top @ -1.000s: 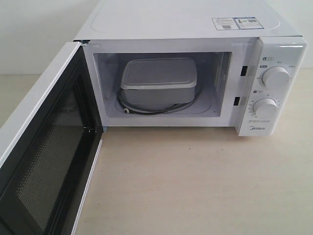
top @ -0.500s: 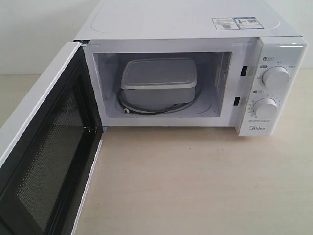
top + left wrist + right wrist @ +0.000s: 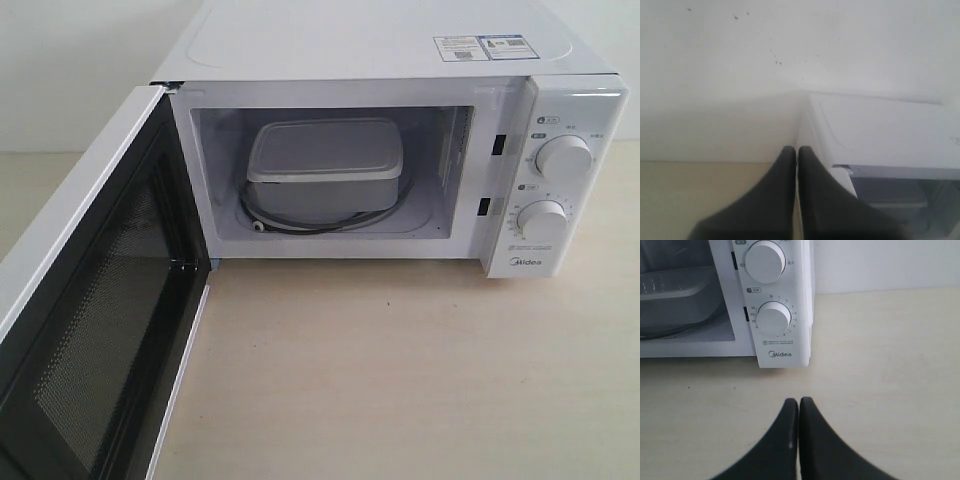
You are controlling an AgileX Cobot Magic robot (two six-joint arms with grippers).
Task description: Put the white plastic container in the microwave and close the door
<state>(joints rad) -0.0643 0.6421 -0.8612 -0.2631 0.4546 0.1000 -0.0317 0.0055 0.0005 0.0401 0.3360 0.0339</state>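
The white plastic container [image 3: 323, 166] sits lidded on the turntable inside the microwave [image 3: 400, 60]. The door [image 3: 95, 300] stands wide open, swung out to the left, its mesh window and black inner frame facing the cavity. Neither arm shows in the exterior view. My left gripper [image 3: 797, 149] is shut and empty, with the microwave's top left corner [image 3: 812, 107] beyond its tips. Over bare tabletop my right gripper [image 3: 799, 401] is shut and empty, in front of the control panel's lower dial [image 3: 774, 319]; part of the container [image 3: 680, 297] shows inside the cavity.
The microwave stands on a light wooden table [image 3: 400, 370] against a white wall [image 3: 70, 60]. The open door juts out over the left front of the table. Two round dials [image 3: 562, 157] sit on the right panel.
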